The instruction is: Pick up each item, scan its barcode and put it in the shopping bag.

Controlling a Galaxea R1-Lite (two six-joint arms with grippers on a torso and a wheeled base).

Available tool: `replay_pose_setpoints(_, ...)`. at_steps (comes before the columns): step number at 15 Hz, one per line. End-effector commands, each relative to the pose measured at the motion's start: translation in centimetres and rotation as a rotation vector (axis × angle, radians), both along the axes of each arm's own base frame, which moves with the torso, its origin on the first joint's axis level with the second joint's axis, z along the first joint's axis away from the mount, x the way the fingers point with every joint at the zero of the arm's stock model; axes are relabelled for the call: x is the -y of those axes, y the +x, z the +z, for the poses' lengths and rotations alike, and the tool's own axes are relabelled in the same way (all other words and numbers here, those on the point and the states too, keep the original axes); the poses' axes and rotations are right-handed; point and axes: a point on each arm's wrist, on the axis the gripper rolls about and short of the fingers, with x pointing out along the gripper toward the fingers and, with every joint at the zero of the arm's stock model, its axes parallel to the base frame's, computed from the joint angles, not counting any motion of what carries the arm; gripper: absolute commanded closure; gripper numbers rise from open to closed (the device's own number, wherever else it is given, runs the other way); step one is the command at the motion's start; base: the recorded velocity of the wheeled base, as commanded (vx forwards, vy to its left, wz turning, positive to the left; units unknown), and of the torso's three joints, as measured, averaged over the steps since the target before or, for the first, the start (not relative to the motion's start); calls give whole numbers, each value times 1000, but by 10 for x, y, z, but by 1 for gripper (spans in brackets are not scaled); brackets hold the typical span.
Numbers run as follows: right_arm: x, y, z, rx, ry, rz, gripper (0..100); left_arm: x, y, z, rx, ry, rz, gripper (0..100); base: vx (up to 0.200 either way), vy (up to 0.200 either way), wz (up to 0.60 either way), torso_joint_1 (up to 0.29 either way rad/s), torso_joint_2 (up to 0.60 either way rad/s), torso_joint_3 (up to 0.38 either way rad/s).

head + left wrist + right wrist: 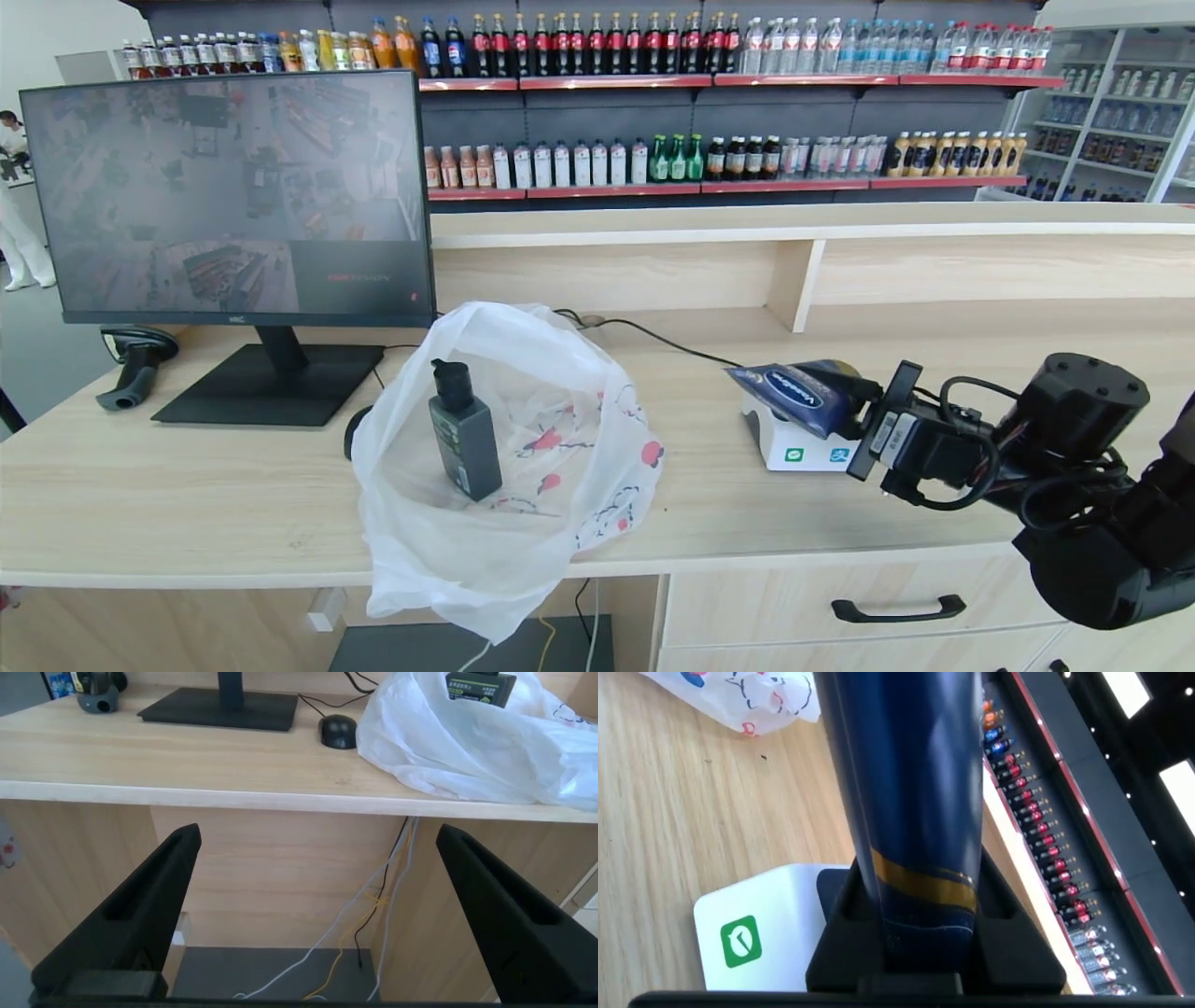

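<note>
Gripper on the right arm (pixel 848 403) is clamped on a dark blue squeeze tube (pixel 792 396), holding it just above the white box scanner with a green logo (pixel 794 455), on the right of the pale wooden counter (pixel 187 495). To the left sits the white translucent plastic shopping bag with red prints (pixel 569 439), with a dark grey pump bottle (pixel 464 439) standing inside. Left gripper (pixel 318 845) hangs spread wide and empty below the counter's near edge.
</note>
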Motion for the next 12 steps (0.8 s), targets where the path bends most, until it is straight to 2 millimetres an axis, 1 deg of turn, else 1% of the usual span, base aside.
replay_pose_setpoints(1, -1, 4, -2, -3, 1, 1, 100, 0, 0, 0, 1, 0, 0, 0, 0, 0, 0, 0, 0, 0)
replay_pose_setpoints(4, -2, 10, 2, 12, 16, 2, 100, 0, 0, 0, 1, 0, 0, 0, 0, 0, 0, 0, 0, 0)
replay_pose_setpoints(7, -2, 13, 7, 25, 27, 2, 100, 0, 0, 0, 1, 0, 0, 0, 0, 0, 0, 0, 0, 0)
replay_pose_setpoints(9, -2, 12, 4, 13, 26, 2, 100, 0, 0, 0, 1, 0, 0, 0, 0, 0, 0, 0, 0, 0)
replay_pose_setpoints(12, -2, 12, 7, 24, 27, 4, 100, 0, 0, 0, 1, 0, 0, 0, 0, 0, 0, 0, 0, 0)
